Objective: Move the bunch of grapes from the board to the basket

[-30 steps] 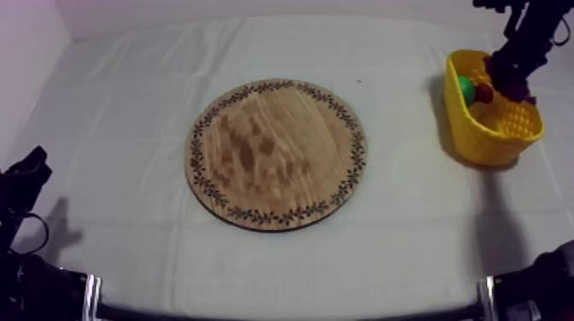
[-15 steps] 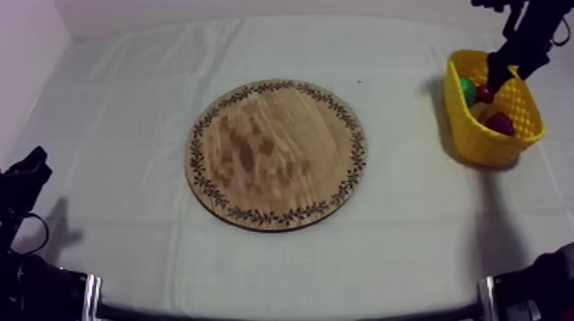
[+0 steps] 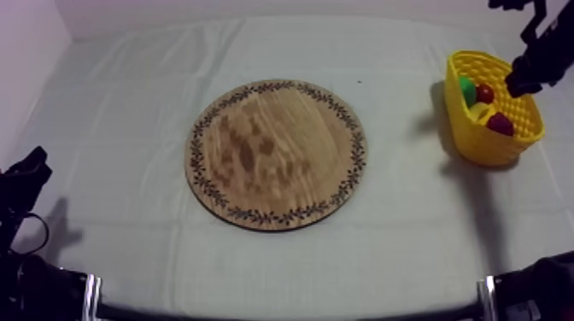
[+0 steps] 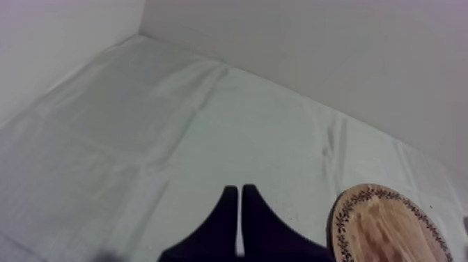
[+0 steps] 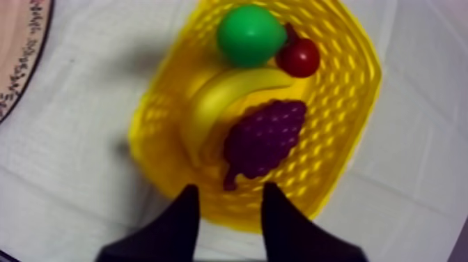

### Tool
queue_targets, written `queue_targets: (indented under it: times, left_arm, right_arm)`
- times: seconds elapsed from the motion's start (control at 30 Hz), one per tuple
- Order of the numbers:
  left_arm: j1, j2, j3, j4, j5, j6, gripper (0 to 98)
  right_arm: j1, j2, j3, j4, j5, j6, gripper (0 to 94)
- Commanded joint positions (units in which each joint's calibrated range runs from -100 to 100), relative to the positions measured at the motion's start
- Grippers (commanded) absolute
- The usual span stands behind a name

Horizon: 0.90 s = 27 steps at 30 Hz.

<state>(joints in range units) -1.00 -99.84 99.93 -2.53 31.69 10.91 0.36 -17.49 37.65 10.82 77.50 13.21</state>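
Item: bunch of grapes (image 5: 264, 139), dark purple, lying inside the yellow basket (image 5: 348, 125), resting against the banana (image 5: 230, 94) and touching the basket's wall at its stem end. Same basket also holds a green pear (image 5: 249, 35) and a small red fruit (image 5: 299, 57), the two touching each other at the end of the basket opposite the grapes. Basket stands on the grey-white cloth (image 3: 128, 102) at the right side of the table, well apart from the wooden board (image 3: 276, 154), which lies bare at the table's middle. Right gripper (image 5: 228, 198): raised above the basket near its rim, fingers spread apart, nothing between them, not touching the grapes. Left gripper (image 4: 240, 191): low at the table's left side, well away from the board, fingers pressed together as a narrow wedge, holding nothing.
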Motion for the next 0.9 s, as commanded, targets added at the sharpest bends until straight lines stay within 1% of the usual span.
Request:
queue_targets:
  times: [0.0,0.13,0.23,0.27,0.33,0.47,0.63,0.73,0.87]
  left_arm:
    - [0.0,0.0,0.0,0.01,0.0,0.0,0.0]
    - [0.0,0.0,0.0,0.01,0.0,0.0,0.0]
    - [0.0,0.0,0.0,0.01,0.0,0.0,0.0]
    - [0.0,0.0,0.0,0.01,0.0,0.0,0.0]
    - [0.0,0.0,0.0,0.01,0.0,0.0,0.0]
    - [0.0,0.0,0.0,0.01,0.0,0.0,0.0]
    - [0.0,0.0,0.0,0.01,0.0,0.0,0.0]
    - [0.0,0.0,0.0,0.01,0.0,0.0,0.0]
    - [0.0,0.0,0.0,0.01,0.0,0.0,0.0]
  right_arm:
    - [-1.2,-9.4,9.9,0.7,-3.6,-2.8,17.8]
    - [-1.9,-16.6,16.8,0.4,-8.5,-3.9,9.5]
    - [-2.8,-21.4,21.2,0.4,-12.3,-5.5,4.7]
    - [-3.0,-23.0,22.4,0.3,-13.5,-6.1,3.5]
    - [-3.2,-26.3,25.0,-0.4,-16.0,-5.8,2.2]
    - [-3.2,-34.2,31.3,-3.4,-22.5,-2.1,0.8]
    - [-1.6,-46.1,39.0,-8.7,-28.1,-2.1,0.3]
    - [-0.4,-52.9,44.3,-12.3,-30.7,-1.4,0.3]
    - [0.2,-62.2,50.9,-15.0,-32.4,-2.4,0.3]
